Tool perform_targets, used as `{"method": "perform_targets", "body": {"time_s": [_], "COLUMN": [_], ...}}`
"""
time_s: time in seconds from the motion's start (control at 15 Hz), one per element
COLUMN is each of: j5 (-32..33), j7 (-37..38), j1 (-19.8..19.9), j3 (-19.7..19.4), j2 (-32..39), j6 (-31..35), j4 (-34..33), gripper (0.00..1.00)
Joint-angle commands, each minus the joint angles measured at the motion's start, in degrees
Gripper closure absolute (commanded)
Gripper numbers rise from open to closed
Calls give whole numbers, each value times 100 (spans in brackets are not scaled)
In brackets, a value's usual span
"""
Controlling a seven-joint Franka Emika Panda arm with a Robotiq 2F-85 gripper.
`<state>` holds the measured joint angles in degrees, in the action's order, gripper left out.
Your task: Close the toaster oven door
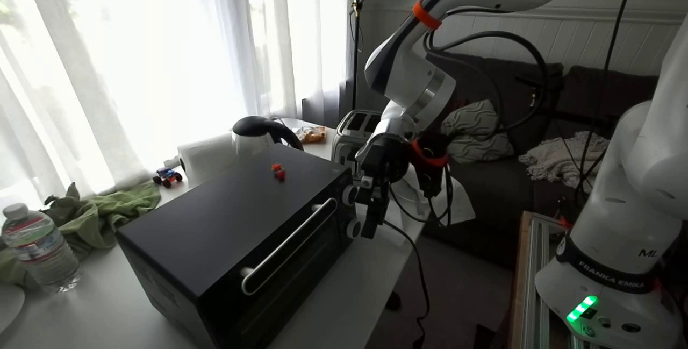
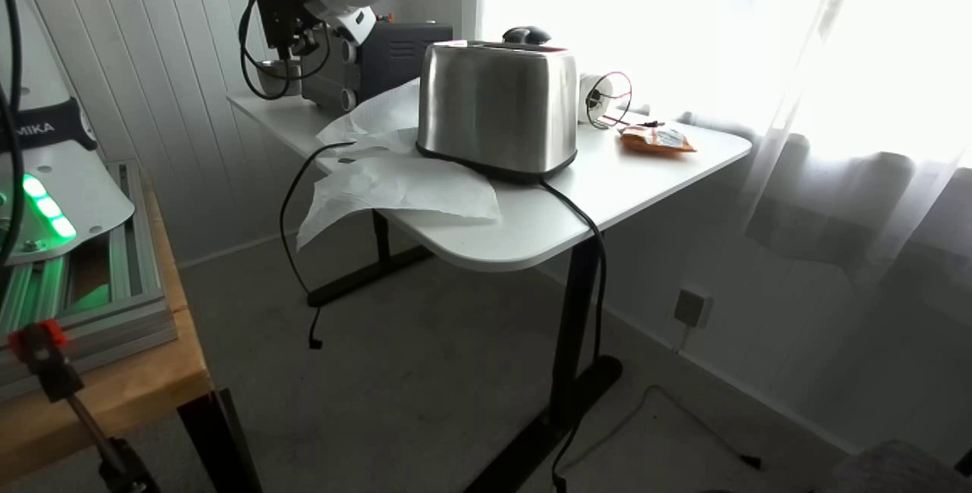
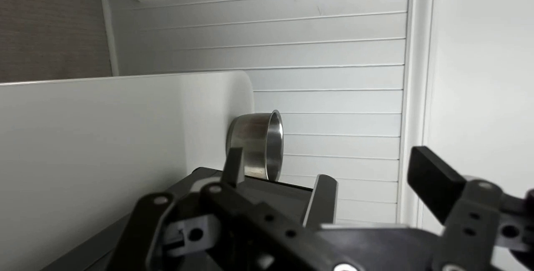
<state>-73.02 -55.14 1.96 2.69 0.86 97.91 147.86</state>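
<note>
The black toaster oven (image 1: 231,220) sits on the white table with small red items on top; it also shows in an exterior view (image 2: 406,52) behind the toaster. Its dark glass door (image 1: 309,268) appears upright and flush with the front, below the silver bar handle (image 1: 290,247). In the wrist view the handle (image 3: 321,202) stands out from the door (image 3: 275,198). My gripper (image 1: 376,206) is beside the knob end of the oven front, pointing along it. In the wrist view my gripper (image 3: 328,160) has its fingers wide apart with nothing held. Contact with the oven cannot be told.
A steel toaster (image 2: 497,109) and paper sheets (image 2: 402,189) are near the knob end. A steel pot (image 3: 252,145) stands past the oven's far end. A water bottle (image 1: 40,252), green cloth (image 1: 107,214) and paper roll (image 1: 215,155) lie behind the oven. A cord hangs off the edge.
</note>
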Motion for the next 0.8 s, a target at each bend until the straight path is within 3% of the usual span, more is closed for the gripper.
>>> {"method": "perform_targets", "body": {"time_s": [0.0, 0.27, 0.73], "j5": [-323, -660, -795], "j7": [330, 867, 2629], "j1": [-122, -148, -352], "j3": [-56, -12, 375], "j2": [-486, -967, -2106], "j6": [175, 585, 2334], "j4": [367, 706, 1171], "gripper": [0, 0, 0]}}
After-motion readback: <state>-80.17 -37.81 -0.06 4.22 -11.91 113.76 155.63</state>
